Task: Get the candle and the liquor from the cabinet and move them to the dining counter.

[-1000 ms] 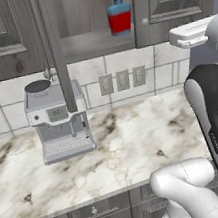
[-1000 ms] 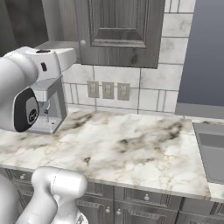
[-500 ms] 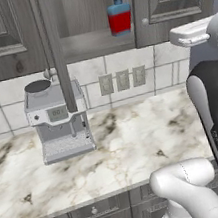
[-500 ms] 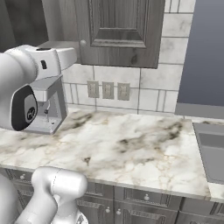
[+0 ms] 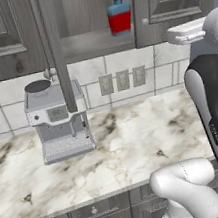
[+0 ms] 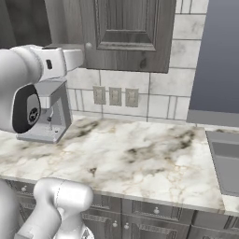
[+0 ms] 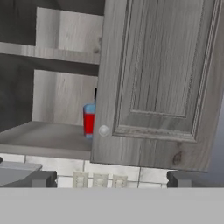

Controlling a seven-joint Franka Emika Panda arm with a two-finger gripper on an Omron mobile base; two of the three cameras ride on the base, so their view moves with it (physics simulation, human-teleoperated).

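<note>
The liquor [image 5: 119,15], a blue-over-red bottle with a black cap, stands on the lower shelf of the open cabinet [image 5: 94,45]. In the hand view the liquor [image 7: 89,120] is half hidden behind the edge of a shut cabinet door [image 7: 162,83] with a round knob [image 7: 103,130]. My gripper [image 7: 111,179] is open and holds nothing, and its dark fingertips [image 7: 43,178] stand wide apart. It faces that door, short of the shelf. My white hand [image 5: 187,31] hovers right of the bottle, slightly below it. The candle and the dining counter are out of view.
A silver coffee machine [image 5: 57,121] sits on the marble worktop [image 5: 137,141] under the cabinet. The open left door [image 5: 55,49] juts out edge-on above it. Wall outlets [image 5: 122,80] line the tiled backsplash. A sink [image 6: 225,161] lies at the right.
My hand has edged slightly toward the cabinet. The bottle and the doors have not moved, and the gripper stays open.
</note>
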